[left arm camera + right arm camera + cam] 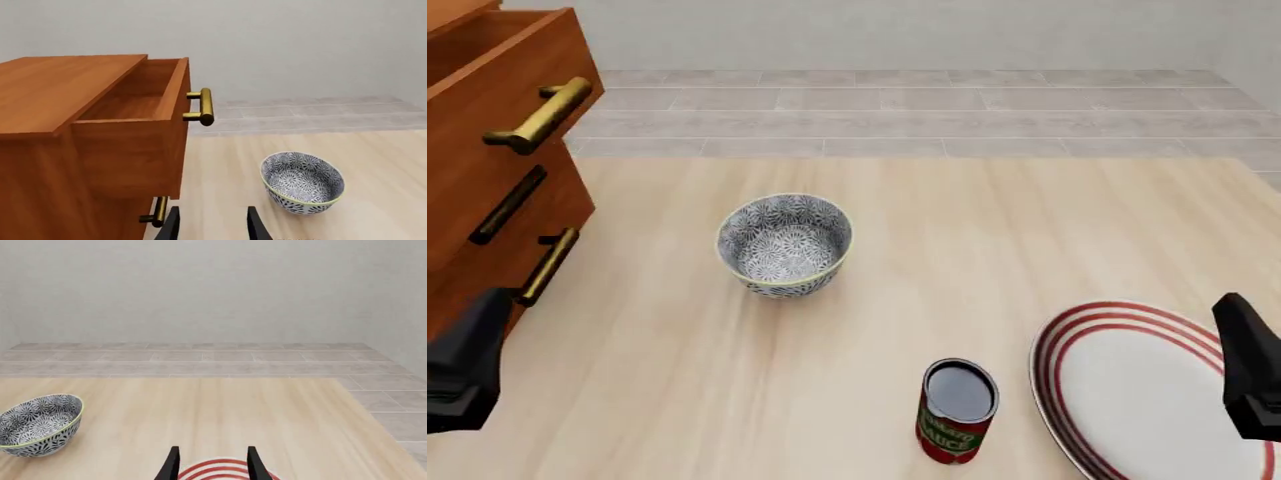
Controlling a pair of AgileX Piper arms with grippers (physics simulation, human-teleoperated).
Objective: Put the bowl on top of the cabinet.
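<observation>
The bowl (785,243), grey-blue floral with a pale yellowish rim, stands upright on the wooden table, to the right of the cabinet. The reddish-brown cabinet (494,190) fills the far left, and its top drawer (133,105) is pulled out and shows empty. My left gripper (213,227) is open with nothing between its fingers; it is low beside the cabinet's front, and the bowl (302,183) lies ahead of it and off to one side. My right gripper (213,467) is open too, hovering over the plate, far from the bowl (40,425).
A red-ringed white plate (1148,400) lies at the front right. A dark can with a red label (958,410) stands just left of it, nearer than the bowl. Brass bar handles (541,115) stick out from the drawers. The table's far edge meets a tiled floor.
</observation>
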